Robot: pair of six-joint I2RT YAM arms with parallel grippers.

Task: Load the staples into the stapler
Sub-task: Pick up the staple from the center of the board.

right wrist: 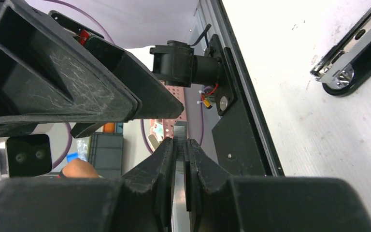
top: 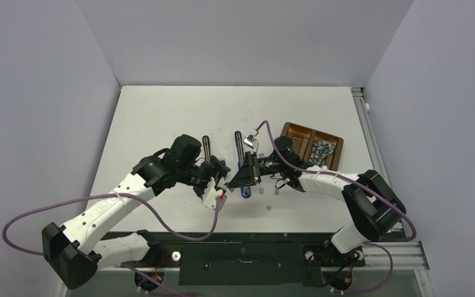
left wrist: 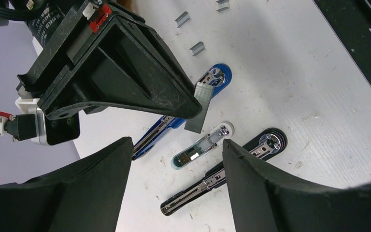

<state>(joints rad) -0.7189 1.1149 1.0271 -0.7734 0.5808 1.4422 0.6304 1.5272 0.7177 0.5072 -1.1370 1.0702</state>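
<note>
My right gripper [right wrist: 179,145] is shut on a grey staple strip [right wrist: 180,133], which sticks out past its fingertips. In the left wrist view the strip [left wrist: 201,101] hangs above the blue stapler [left wrist: 216,78]. A small white stapler [left wrist: 203,145] and an opened black stapler [left wrist: 232,169] lie beside the blue one. My left gripper [left wrist: 176,145] is open and empty, hovering over these staplers. In the top view the left gripper [top: 221,189] and the right gripper [top: 245,176] are close together at the table's middle.
A brown two-compartment tray [top: 297,131] at the right holds several staple strips [top: 321,150]. Loose strips [left wrist: 197,48] lie on the table near the blue stapler. The black stapler and the blue one lie behind the grippers. The black base rail [top: 253,253] runs along the near edge.
</note>
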